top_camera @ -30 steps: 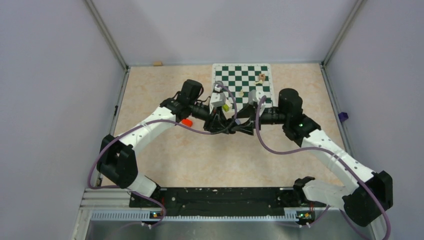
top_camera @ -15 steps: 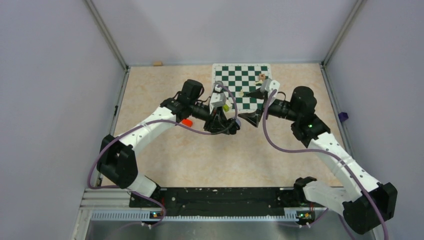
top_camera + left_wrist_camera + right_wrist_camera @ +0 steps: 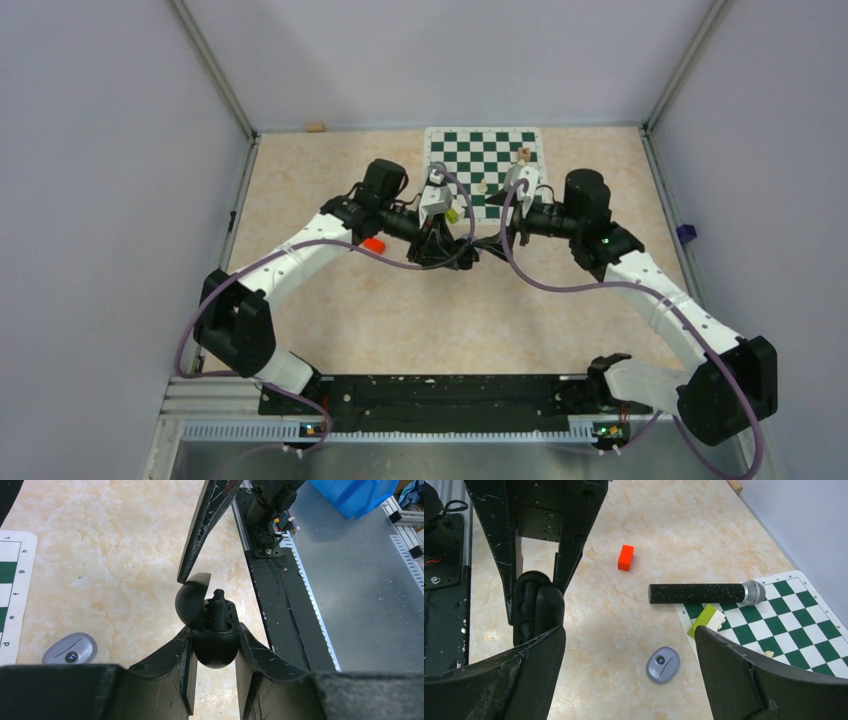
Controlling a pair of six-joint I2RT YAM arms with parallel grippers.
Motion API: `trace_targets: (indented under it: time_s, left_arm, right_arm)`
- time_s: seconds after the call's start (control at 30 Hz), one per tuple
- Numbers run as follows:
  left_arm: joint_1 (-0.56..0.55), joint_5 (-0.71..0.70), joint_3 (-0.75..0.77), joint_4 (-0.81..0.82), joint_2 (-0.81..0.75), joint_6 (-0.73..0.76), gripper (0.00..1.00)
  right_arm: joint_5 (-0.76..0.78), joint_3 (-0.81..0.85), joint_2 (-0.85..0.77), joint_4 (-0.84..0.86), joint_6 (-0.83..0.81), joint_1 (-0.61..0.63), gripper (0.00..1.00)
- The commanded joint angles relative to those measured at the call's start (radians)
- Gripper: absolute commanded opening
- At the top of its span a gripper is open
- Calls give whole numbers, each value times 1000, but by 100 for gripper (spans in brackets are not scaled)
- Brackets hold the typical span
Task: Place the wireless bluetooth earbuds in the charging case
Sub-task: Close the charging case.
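Observation:
My left gripper (image 3: pixel 215 630) is shut on a round black charging case (image 3: pixel 215 647) and holds it above the table with its lid (image 3: pixel 192 592) open. A glossy black earbud (image 3: pixel 218 611) sits in the case's opening. A small pale purple object (image 3: pixel 663 664) lies on the table beside the chessboard; it also shows in the left wrist view (image 3: pixel 70 649). My right gripper (image 3: pixel 630 632) is open wide and empty, above the purple object and just right of the case (image 3: pixel 536 611). In the top view the two grippers, left (image 3: pixel 442 246) and right (image 3: pixel 490 241), nearly meet.
A black microphone (image 3: pixel 704 593) lies by the green-and-white chessboard (image 3: pixel 804 615). A lime-and-white block (image 3: pixel 706 620) sits on the board's edge. A red block (image 3: pixel 626 557) lies farther left. Small pale pieces (image 3: pixel 523 155) are on the board. The walls enclose the table.
My right gripper pulled back to the right, then came back toward the left gripper and the case. The left arm has not moved.

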Motion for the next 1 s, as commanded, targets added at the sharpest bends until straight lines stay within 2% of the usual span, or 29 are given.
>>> trace_targets:
  time_s: [0.0,0.1,0.23,0.33,0.53,0.97]
  left_arm:
    - [-3,38,43,27,-23,12,0]
    - [-3,39,41,26,-26,11,0]
    - [-2,43,42,26,-30,11,0]
    - [-4,46,44,26,-30,9,0]
    - [-7,44,37,28,-38,9,0]
    - [-9,45,36,29,-33,10,0]
  right_arm:
    - [-23,3,1,15,-23,-2,99]
    - [-2,3,16,20,-23,-2,99]
    - [141,-7,32,81,15,0,99]
    - [189,-6,58,91,38,0,99]
    - [147,7,106,69,59,1,99]
    - [17,-25,56,98,49,1,99]
